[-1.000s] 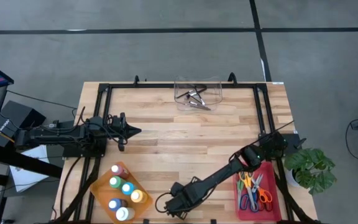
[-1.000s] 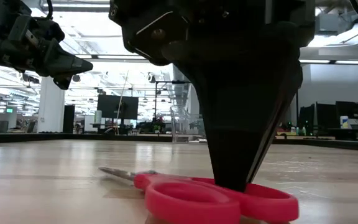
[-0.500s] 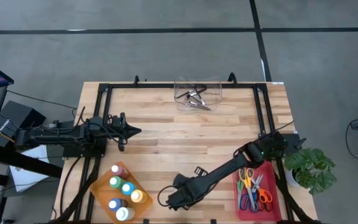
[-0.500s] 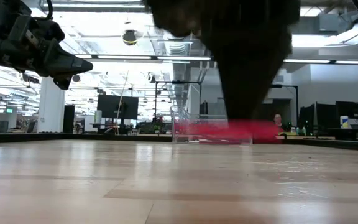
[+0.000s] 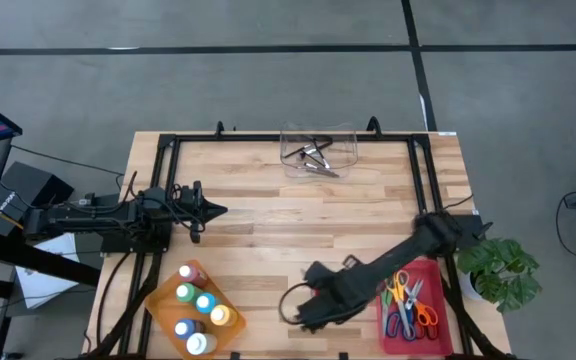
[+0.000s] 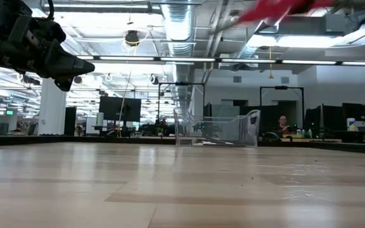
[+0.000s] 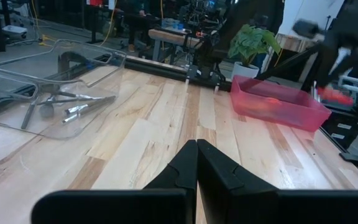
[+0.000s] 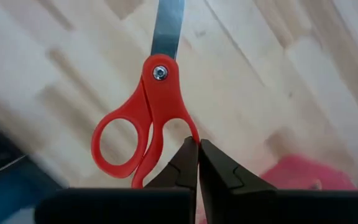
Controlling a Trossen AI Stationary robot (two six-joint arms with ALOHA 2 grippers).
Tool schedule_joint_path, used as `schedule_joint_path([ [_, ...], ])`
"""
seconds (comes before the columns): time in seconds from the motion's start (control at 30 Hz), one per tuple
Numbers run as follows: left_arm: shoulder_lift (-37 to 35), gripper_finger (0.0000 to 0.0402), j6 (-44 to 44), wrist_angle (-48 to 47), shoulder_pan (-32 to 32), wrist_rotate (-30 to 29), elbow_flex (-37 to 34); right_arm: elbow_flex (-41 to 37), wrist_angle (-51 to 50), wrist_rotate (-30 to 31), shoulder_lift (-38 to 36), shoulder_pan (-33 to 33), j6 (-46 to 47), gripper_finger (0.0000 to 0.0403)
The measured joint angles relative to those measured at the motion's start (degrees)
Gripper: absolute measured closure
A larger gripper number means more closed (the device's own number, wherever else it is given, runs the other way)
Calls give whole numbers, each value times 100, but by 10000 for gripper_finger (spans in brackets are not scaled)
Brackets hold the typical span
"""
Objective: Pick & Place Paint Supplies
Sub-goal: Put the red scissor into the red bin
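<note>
Since a second ago your right gripper [image 8: 197, 163] has lifted off the table [image 5: 298, 215] and swung toward the red tray [image 5: 431, 278], carrying the red scissors [image 8: 143, 118] with it; back then the scissors lay flat on the wood under its fingers. Now it is clamped on one handle loop, blade pointing away from the wrist, and the pair hangs in the air just beside the red tray, on the side facing the paint bottles [image 5: 198, 305]. From table height you see only a red blur high up. More scissors [image 5: 408, 300] lie inside the red tray. Your left gripper [image 5: 215, 210] has not moved: it waits well apart from the red tray, fingers pressed together on nothing. The clear bin [image 5: 317, 150] sits across the table from the red tray, holding metal tools [image 5: 313, 155].
</note>
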Motion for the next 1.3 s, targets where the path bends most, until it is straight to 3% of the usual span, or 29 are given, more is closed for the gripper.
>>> schedule_joint_path([
  [0.2, 0, 401, 0, 4, -2, 0, 0, -1072, -2, -48, -964, 312, 1117, 403],
  [0.5, 0, 401, 0, 2, -2, 0, -1, -3310, -12, -1059, -2583, 1279, 3680, 403],
  [0.63, 0, 402, 0, 2, -2, 0, 0, -4134, 278, -1603, -2971, 1876, 4872, 403],
  [0.9, 0, 402, 0, 2, -2, -2, -2, -5046, 1739, -2033, -3065, 2676, 5817, 403],
  [1.3, 0, 402, 0, 1, -1, 0, -1, -5130, 2189, -2737, -2511, 2743, 5907, 403],
])
